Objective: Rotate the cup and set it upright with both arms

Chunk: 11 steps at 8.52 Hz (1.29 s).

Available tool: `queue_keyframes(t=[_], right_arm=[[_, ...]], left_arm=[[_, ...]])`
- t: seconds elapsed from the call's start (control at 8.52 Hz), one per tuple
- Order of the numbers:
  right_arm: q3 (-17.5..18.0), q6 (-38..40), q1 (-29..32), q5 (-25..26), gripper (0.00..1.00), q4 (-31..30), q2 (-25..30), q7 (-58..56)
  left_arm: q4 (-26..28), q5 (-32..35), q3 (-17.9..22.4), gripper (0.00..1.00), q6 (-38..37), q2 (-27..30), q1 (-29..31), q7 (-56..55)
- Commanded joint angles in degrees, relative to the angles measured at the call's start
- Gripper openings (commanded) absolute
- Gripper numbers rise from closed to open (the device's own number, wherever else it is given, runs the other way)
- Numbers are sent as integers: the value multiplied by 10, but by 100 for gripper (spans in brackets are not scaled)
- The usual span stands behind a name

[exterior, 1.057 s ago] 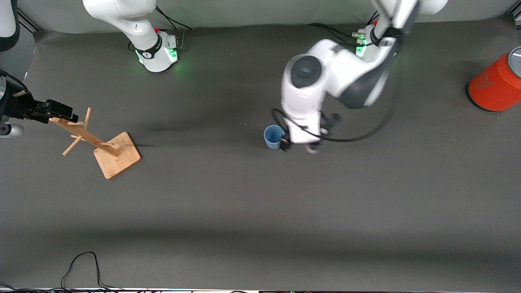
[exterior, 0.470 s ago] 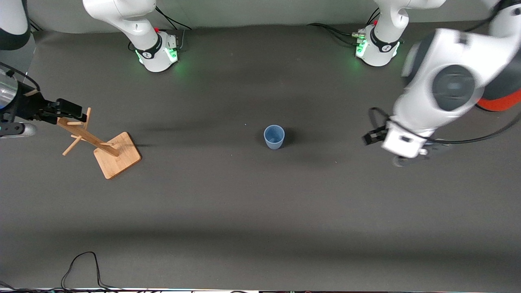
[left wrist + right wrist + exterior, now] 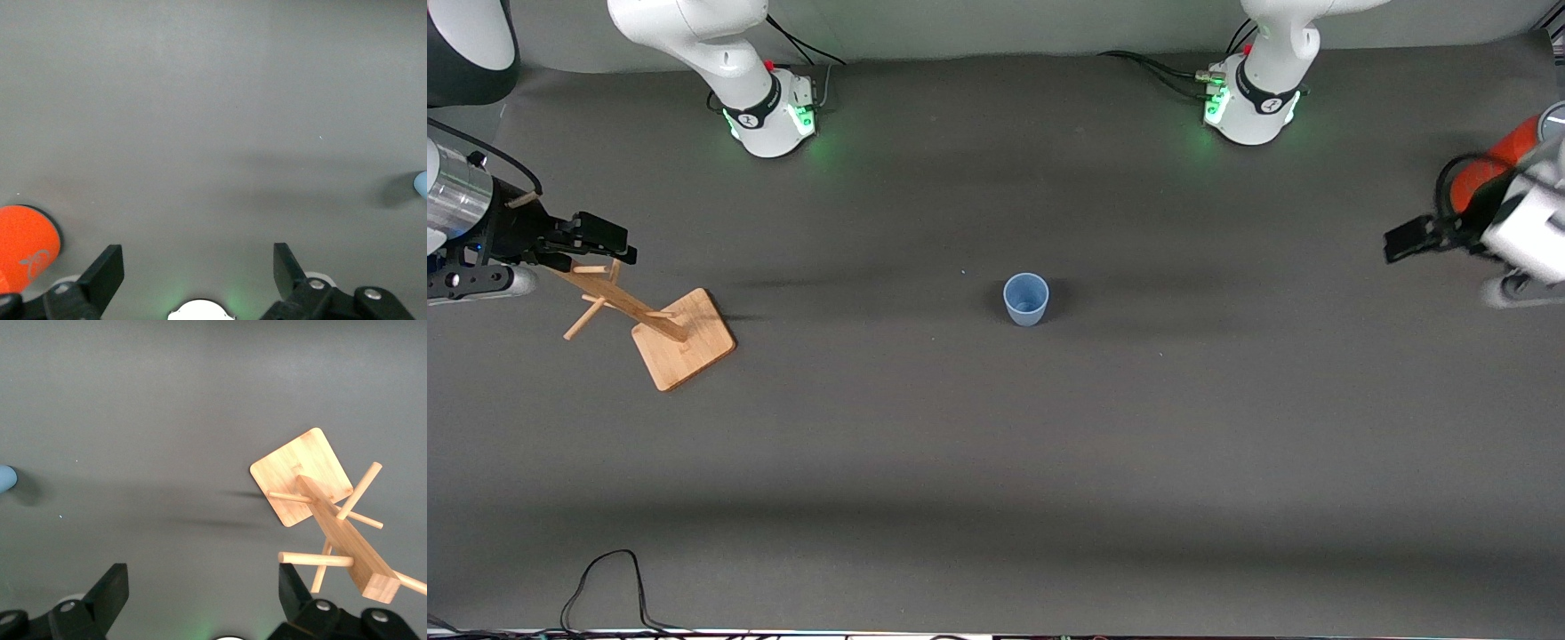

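Observation:
The pale blue cup (image 3: 1025, 299) stands upright on the dark mat near the table's middle, mouth up, with nothing touching it. My left gripper (image 3: 1408, 240) hangs open and empty over the left arm's end of the table, beside the orange can, well away from the cup. In the left wrist view the left gripper (image 3: 197, 268) frames bare mat, and the cup (image 3: 421, 186) shows only as a sliver at the edge. My right gripper (image 3: 605, 242) is open over the top of the wooden rack. In the right wrist view the right gripper (image 3: 202, 588) is empty, with the cup (image 3: 5, 479) at the edge.
An orange-red can (image 3: 1480, 169) stands at the left arm's end of the table, also seen as the can (image 3: 23, 243). A wooden peg rack (image 3: 667, 333) on a square base stands at the right arm's end, shown as the rack (image 3: 320, 497). A black cable (image 3: 605, 582) lies by the front edge.
The left arm has swung away from the cup to the left arm's end of the table, by the orange can. The cup stays upright in place. The right gripper has drifted slightly over the rack.

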<state>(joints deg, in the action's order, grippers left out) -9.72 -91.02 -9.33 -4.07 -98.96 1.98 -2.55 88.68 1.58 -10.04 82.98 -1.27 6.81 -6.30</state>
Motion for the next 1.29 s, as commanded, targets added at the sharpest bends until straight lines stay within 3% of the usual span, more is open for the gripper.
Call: queue_keyframes(t=[0.0, 0.23, 0.35, 0.82, 1.17], right_arm=[[-5, -2, -2, 6, 100, 1, 7, -4], [-5, -6, -3, 9, 100, 3, 1, -4], [-3, -14, -2, 10, 100, 3, 0, -4], [1, -17, 7, 19, 100, 16, 6, 14], [0, -13, 8, 18, 100, 42, -8, 15]], left_arm=[[67, -23, -3, 100, 11, 84, 3, 48], [170, -24, 9, 100, 84, 148, 2, 51], [176, -24, 18, 100, 89, 153, 2, 68], [169, -56, 32, 100, 104, 145, 0, 88], [113, -41, 32, 100, 84, 95, 1, 109]])
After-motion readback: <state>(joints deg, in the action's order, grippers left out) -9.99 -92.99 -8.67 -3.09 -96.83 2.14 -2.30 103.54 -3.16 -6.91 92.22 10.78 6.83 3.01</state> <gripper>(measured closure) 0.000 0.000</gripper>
